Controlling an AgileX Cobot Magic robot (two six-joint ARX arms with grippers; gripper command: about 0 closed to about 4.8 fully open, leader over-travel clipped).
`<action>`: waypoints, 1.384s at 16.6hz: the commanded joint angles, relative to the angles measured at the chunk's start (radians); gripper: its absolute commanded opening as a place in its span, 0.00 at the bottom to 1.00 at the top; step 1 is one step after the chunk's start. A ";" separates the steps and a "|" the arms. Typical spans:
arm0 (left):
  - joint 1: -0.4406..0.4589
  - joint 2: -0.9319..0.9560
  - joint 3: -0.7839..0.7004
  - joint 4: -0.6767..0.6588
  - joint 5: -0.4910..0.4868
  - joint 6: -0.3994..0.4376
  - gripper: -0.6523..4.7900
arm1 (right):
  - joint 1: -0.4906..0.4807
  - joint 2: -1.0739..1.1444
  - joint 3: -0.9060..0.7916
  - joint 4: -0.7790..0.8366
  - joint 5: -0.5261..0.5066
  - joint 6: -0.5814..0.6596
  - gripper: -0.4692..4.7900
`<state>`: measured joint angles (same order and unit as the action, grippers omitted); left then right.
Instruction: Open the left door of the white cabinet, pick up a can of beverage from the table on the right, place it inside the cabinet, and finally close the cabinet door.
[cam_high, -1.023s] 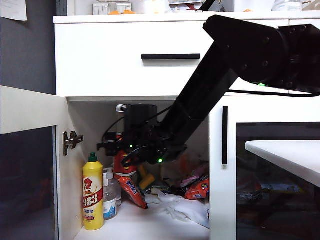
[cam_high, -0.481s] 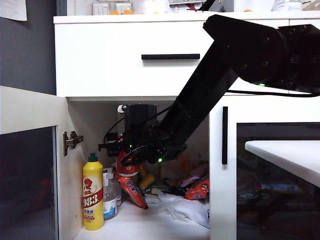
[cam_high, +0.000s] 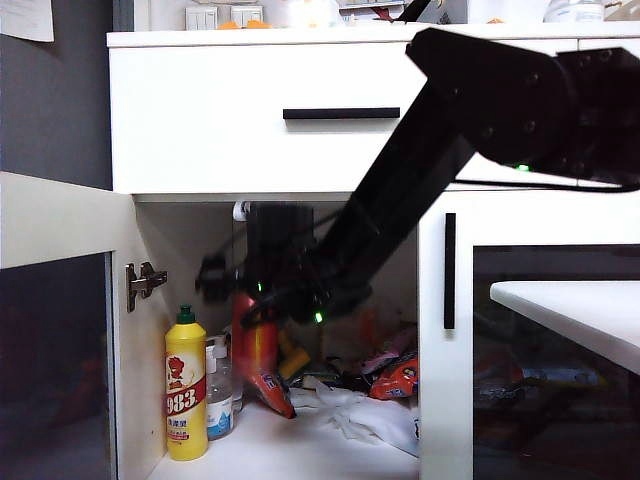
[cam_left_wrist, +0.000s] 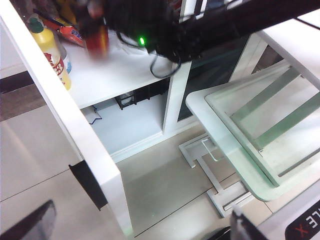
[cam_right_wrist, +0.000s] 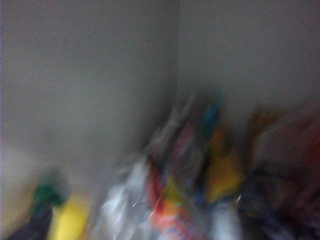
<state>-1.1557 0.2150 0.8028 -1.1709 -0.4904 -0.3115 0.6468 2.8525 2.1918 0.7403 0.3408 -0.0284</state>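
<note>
- Cabinet, white, fills the exterior view's middle; its left door stands swung open at the frame's left edge.
- Right hand is inside the compartment, blurred; whether its fingers are apart or together cannot be told.
- Red can, smeared, shows just below that hand, beside the yellow bottle.
- Left hand hangs outside the cabinet, fingers wide apart, holding nothing.
- White surface juts in at lower right.

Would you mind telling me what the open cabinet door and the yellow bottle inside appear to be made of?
The left door: white painted board, probably, framing dark glass that reflects faintly. The yellow bottle: glossy plastic by its look, with a green cap and printed label.
</note>
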 joint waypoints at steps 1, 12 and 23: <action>0.000 0.002 0.000 0.006 -0.005 -0.003 0.96 | 0.004 -0.012 0.007 -0.026 0.035 -0.016 1.00; 0.000 0.002 0.000 0.028 -0.007 -0.003 0.96 | 0.098 -0.059 0.007 -0.172 0.016 0.153 1.00; 0.000 0.002 0.000 0.073 -0.003 -0.004 0.96 | 0.154 -0.229 0.007 -0.983 -0.074 0.238 1.00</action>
<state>-1.1553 0.2150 0.8028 -1.1175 -0.4908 -0.3119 0.7921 2.6465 2.1933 -0.0761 0.1757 0.2470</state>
